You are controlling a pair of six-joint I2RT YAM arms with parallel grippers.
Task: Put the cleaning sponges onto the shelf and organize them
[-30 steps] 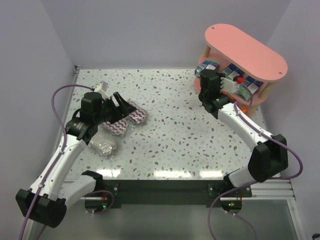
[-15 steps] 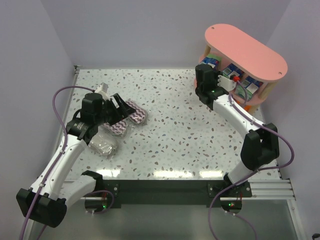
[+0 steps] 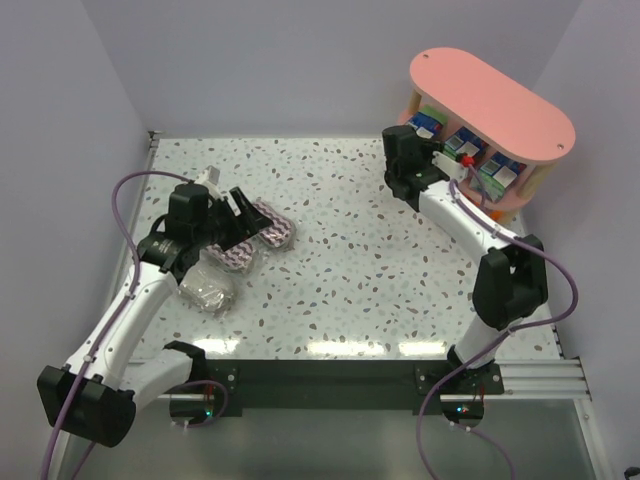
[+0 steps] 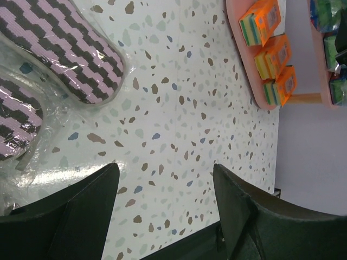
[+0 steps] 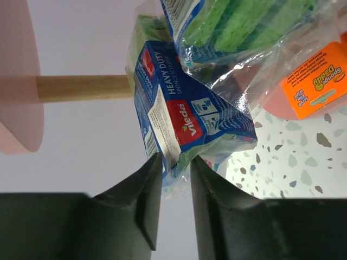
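The pink three-tier shelf stands at the far right. My right gripper is at its left end, opening at the wrap edge of a green-and-blue sponge pack by the middle tier; it also shows in the top view. Other green-and-blue packs sit on the middle tier. Three orange packs lie on the bottom board. Two purple zigzag sponges and a greyish one lie on the table at left. My left gripper is open and empty beside the purple sponges.
A wooden post and a pink board edge lie left of the pack at my right gripper. Another green pack hangs just above it. Grey walls close in the table on three sides.
My right gripper has moved left and back along the shelf front to its left end. My left arm has shifted slightly.
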